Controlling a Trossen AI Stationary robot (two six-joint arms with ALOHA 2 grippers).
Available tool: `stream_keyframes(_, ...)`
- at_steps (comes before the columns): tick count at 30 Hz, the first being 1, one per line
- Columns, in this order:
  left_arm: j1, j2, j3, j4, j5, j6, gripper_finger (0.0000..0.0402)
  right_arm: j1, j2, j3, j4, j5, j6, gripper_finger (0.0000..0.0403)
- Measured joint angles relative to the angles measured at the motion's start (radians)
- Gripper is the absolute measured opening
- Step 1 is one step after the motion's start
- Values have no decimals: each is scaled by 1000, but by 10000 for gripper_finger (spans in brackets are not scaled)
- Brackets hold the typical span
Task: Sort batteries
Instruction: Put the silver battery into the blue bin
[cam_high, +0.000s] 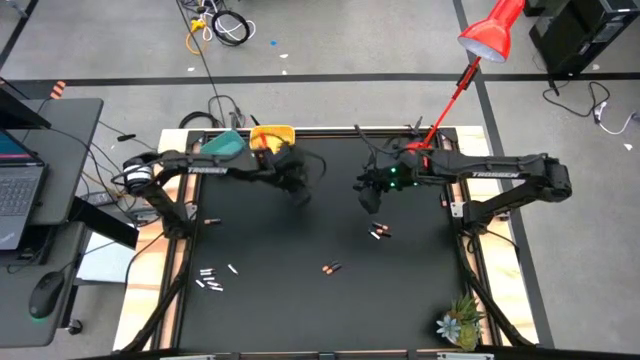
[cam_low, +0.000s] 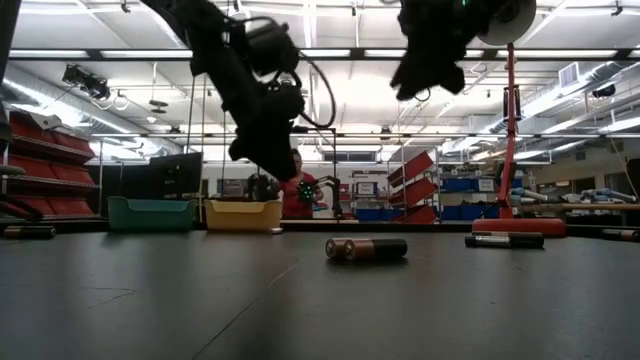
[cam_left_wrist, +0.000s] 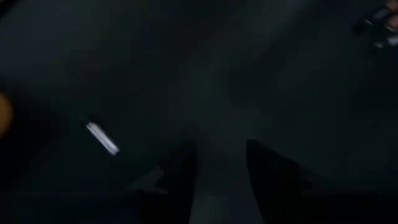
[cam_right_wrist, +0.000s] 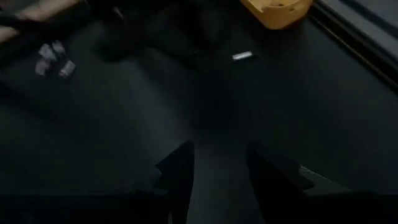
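While both arms hover mid-table, fingers apart and empty, right gripper (cam_high: 370, 203) hangs nearest dark battery pair (cam_high: 378, 233), just below; left gripper (cam_high: 300, 195) farther off.

We can't tell one battery from the next in the small pale bunch (cam_high: 208, 279) near the table's (cam_high: 300, 300) left edge; they are too tiny. The left wrist view is all blurry, and a pale battery (cam_left_wrist: 102, 138) there is just a smear. In the low view both arms are cut off at the top edge. The plant (cam_high: 460, 325) by the table's front right corner is whole in the high view.
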Motion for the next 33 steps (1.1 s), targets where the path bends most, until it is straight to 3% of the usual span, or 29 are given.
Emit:
stream_keyframes(5,-123,-1,-45,61,-62,-86,121,-22,2,-132,163,-67,-88,166)
stream_keyframes(10,-218,-41,-119,137,-137,-202,103,-50,98,-222,355,-160,-150,199)
stream_keyframes(17,-286,-209,-263,227,-201,-363,77,-60,323,-230,542,-147,-304,280)
stream_keyframes(23,-306,-389,-342,186,-302,-448,71,-77,455,-208,654,-87,-345,330)
stream_keyframes(33,-308,-526,-351,104,-353,-476,71,-154,517,-190,703,-76,-345,317)
